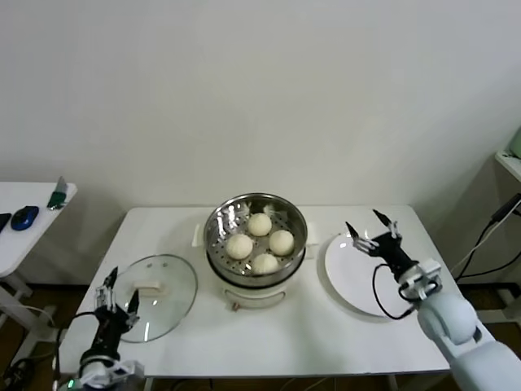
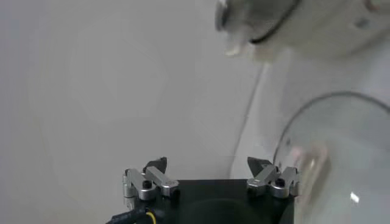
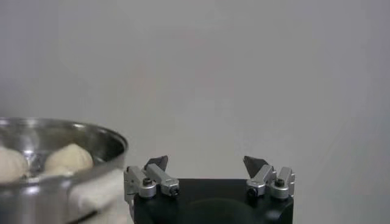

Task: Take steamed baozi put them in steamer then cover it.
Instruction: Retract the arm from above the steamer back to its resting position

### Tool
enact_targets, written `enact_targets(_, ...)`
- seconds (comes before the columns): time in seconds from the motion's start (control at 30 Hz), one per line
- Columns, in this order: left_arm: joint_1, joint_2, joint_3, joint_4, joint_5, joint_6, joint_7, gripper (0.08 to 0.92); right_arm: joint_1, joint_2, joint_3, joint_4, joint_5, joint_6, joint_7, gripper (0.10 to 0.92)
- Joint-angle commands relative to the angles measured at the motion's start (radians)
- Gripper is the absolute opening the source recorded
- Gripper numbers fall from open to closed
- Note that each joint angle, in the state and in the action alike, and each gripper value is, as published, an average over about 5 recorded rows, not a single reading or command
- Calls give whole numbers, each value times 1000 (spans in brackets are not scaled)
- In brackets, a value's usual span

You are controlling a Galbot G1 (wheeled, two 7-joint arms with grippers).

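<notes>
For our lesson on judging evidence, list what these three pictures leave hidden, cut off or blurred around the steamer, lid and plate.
- Steamer, right wrist view: the picture edge cuts it; only parts of two buns show.
- Lid, left wrist view: blurred and cut off; its handle is a smear.
- Plate, head view: the right tool and arm cover part of it.
- Pot base, head view: mostly hidden under the steamer.
- Left tool, head view: small, its arm cut off.

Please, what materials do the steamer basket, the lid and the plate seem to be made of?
Basket: likely polished steel, shiny and reflective, with a perforated bottom.
Lid: looks like clear glass, since the table shows through it; the rim seems metal, the handle probably cream plastic.
Plate: smooth glossy white, ceramic or plastic, I cannot tell which.
</notes>
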Motion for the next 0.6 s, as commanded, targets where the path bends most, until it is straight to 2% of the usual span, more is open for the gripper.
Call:
enact_targets(0.03,-91,13,34,223,318,-46,-48,823,-191,112,189,19,-96,-38,-14,823)
enact_targets(0.33,-179,-4,31,377,287,-125,-92,823,-166,129,181,-2,-112,-41,-23,823)
enact_targets(0.6,-260,0,38,444,276,-139,-99,823,-153,127,177,-23,-124,-38,-31,823)
